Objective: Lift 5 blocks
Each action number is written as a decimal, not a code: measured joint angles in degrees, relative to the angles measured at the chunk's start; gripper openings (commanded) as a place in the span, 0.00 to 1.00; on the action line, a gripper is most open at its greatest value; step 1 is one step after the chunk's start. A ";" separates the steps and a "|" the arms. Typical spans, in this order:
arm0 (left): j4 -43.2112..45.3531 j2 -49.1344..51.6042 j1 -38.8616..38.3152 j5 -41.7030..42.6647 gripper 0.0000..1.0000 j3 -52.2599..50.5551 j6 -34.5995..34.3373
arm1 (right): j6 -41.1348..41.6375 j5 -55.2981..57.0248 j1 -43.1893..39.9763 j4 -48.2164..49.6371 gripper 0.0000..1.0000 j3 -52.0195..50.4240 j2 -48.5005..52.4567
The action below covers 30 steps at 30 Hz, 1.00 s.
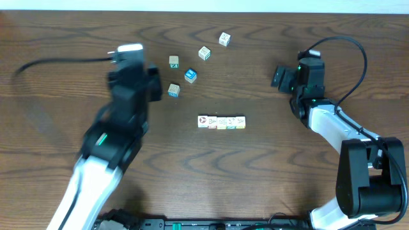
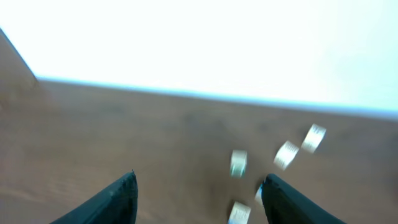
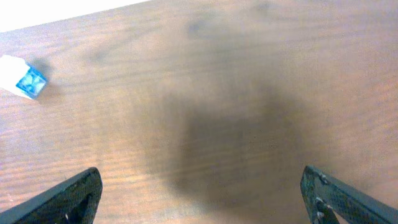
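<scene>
Overhead, your blocks (image 1: pixel 221 122) lie in a touching row, well apart from the left gripper (image 2: pixel 200 180) and right gripper (image 3: pixel 200 174); the left is part open, the right gapes wide, both empty.

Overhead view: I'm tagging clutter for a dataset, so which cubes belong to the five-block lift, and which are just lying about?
Part of the job:
- row of five blocks, mid-table

Just lying about:
- blue-topped cube
- teal-edged cube
- green-faced cube
- rearmost cube
- cube next to it
</scene>
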 measured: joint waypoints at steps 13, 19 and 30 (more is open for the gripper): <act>-13.51 -32.09 0.00 -1.73 0.76 0.20 8.28 | -4.79 1.60 0.00 22.86 0.99 -0.02 0.11; -16.37 -36.39 0.00 -2.82 0.76 0.20 9.97 | -4.96 3.26 0.00 21.44 0.99 -0.02 0.11; -18.05 -36.37 0.00 -2.82 0.76 0.20 10.23 | -4.98 3.67 0.00 3.21 0.99 -0.02 0.11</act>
